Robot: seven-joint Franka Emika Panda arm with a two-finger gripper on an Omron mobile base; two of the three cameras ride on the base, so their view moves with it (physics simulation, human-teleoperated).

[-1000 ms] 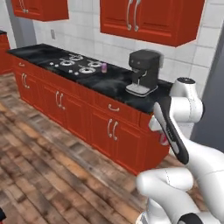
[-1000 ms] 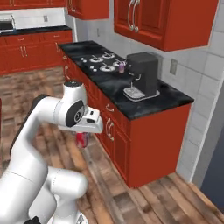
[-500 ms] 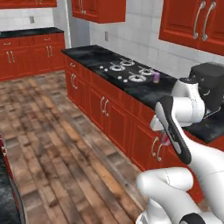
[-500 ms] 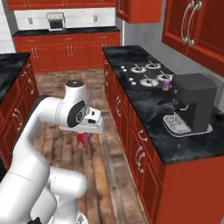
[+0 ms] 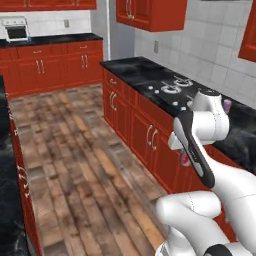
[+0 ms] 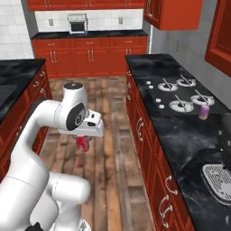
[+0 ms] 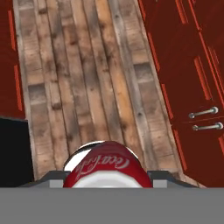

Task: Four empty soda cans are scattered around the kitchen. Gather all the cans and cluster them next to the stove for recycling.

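Wooden floor across the middle of the right base picture, red cabinets and black counter along its right side, with the stove at upper right and a pink-purple can standing just beside the stove's near edge. White arm at lower left, gripper left of centre, jaws pinching a red can above the floor. In the hand picture, red can at bottom centre, held between the fingers.
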